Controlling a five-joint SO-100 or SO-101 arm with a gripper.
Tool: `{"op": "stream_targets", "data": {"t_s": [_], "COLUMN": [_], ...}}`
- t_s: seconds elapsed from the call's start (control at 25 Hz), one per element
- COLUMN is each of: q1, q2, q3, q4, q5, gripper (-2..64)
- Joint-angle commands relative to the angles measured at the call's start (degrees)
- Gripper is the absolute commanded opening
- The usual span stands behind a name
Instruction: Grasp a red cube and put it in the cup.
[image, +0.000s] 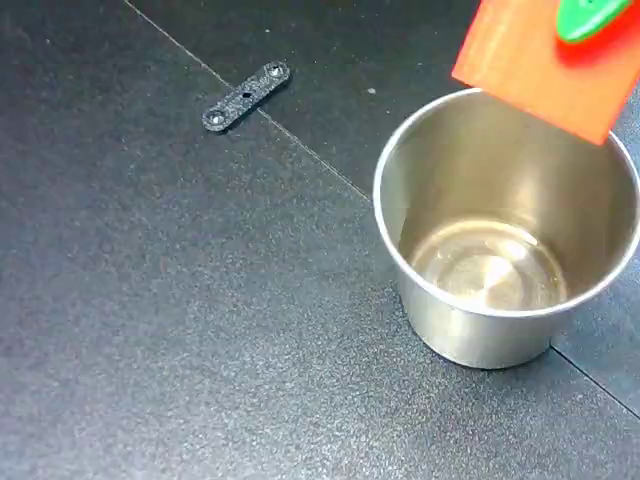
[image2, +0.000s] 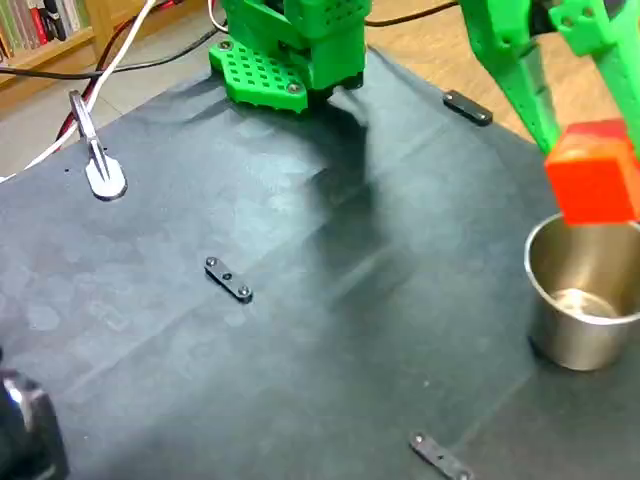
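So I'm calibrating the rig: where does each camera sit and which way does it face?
A fixed view: close, looking steeply down at the cup; only a green gripper tip on the red cube shows.
Another fixed view: farther back, high, facing the arm's base across the mat.
Both share cup, cube and a black strip.

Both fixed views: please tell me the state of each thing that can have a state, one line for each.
red cube: lifted, held over the cup's rim, not inside.
cup: upright on the mat, empty.
gripper: shut on the cube.
small black link plates: lying flat on the mat, apart from the cup.
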Motion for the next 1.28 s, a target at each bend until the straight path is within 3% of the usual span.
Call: {"op": "stream_targets", "data": {"t_s": [0.0,0.28,0.64,1.24], "q1": [-0.4,-0.2,-0.4,-0.5], "q2": [0.3,-4.6,-9.1,-9.9], "q3": [-0.3,-0.4,-0.4,-0.3], "q4": [-0.8,-0.9,-9.0,-7.9], "q5": [0.3,0.3,0.4,0.6], "gripper": [1.4,1.4,1.4,1.4]}}
